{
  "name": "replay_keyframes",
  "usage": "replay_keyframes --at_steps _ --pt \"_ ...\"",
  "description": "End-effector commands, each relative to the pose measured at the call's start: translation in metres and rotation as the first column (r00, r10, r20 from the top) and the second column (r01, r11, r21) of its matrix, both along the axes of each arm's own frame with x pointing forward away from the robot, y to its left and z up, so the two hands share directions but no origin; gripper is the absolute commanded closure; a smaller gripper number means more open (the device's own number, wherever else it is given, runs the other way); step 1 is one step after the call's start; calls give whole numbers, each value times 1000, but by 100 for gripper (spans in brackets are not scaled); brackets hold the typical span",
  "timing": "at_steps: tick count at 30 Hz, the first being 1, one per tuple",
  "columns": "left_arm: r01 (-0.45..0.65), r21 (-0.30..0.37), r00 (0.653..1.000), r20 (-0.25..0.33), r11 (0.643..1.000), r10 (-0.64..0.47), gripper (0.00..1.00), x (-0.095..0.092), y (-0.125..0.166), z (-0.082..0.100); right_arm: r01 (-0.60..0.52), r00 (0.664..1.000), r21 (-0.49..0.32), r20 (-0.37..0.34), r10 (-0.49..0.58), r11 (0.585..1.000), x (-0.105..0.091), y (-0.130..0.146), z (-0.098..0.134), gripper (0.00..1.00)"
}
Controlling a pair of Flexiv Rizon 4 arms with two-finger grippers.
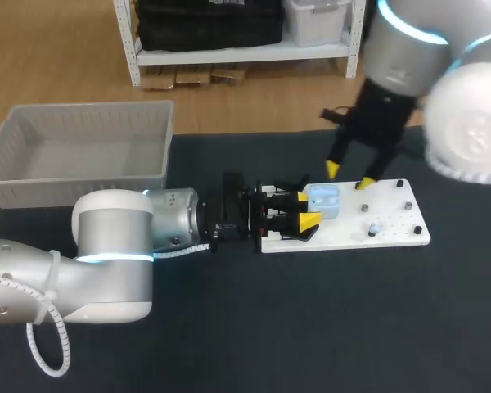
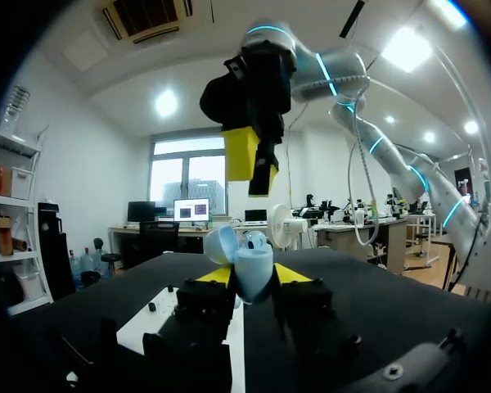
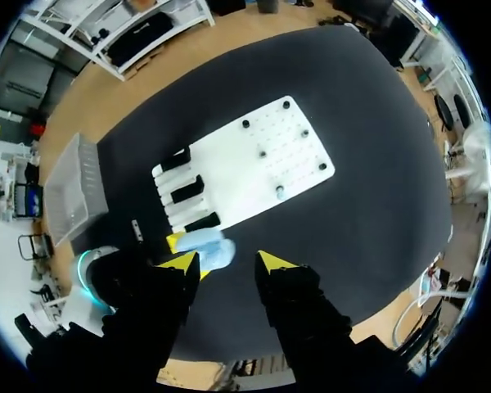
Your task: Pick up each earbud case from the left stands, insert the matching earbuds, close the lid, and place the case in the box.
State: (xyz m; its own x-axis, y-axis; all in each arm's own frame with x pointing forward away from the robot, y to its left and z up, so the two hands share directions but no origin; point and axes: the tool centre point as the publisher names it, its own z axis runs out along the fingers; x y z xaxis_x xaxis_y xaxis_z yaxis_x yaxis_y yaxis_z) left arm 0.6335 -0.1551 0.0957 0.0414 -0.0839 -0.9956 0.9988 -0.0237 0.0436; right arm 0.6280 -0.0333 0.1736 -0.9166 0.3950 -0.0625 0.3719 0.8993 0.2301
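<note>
Left fingers [image 2: 215,275] are clamped on the earbud case [image 2: 252,264] from both sides. The case is held over the left part of the white board [image 1: 397,237], close to the black stands [image 3: 186,190] at that end. By contrast, the right fingers [image 3: 270,260] are spread apart with nothing between them and are poised above the case.

The task is judged to be at an early stage. One case is in hand with its lid open, but the lid is not yet closed. No case can be seen in the box [image 1: 65,184], which sits well apart at the far left of the surface [image 1: 311,327]. A small pale blue piece [image 1: 374,230], probably an earbud, lies on the board among the pegs, so insertion is judged unfinished. Whether an earbud is already seated in the case cannot be told, but no further cases remain on the stands.

The case is seen to be small, pale blue, rounded and smooth, with its lid hinged back to one side. A slippery shell is to be expected.
</note>
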Motion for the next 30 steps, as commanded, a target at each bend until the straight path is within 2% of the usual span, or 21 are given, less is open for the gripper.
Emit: replay_keyframes --at_steps 1,7,11,16,18,24,30 --pt "-3 -1 1000 1 1000 3 100 -1 0 0 -28 997 55 73 24 998 -17 -33 -8 56" --pt "-3 -1 1000 1 1000 3 100 -1 0 0 -117 982 4 153 115 993 -26 -51 -27 59" --pt "-3 -1 1000 1 1000 3 100 -1 0 0 -148 975 8 171 144 989 -27 -60 -39 61" --pt "-3 -1 1000 1 1000 3 100 -1 0 0 -168 974 12 159 164 986 -24 -64 -53 59" --pt "-3 -1 1000 1 1000 3 100 -1 0 0 -166 974 17 157 161 986 -21 -65 -58 56" --pt "-3 -1 1000 1 1000 3 100 -1 0 0 -96 986 35 137 90 995 -17 -61 -74 56" --pt "-3 -1 1000 1 1000 3 100 -1 0 0 -58 990 14 127 56 998 -12 -57 -86 58"
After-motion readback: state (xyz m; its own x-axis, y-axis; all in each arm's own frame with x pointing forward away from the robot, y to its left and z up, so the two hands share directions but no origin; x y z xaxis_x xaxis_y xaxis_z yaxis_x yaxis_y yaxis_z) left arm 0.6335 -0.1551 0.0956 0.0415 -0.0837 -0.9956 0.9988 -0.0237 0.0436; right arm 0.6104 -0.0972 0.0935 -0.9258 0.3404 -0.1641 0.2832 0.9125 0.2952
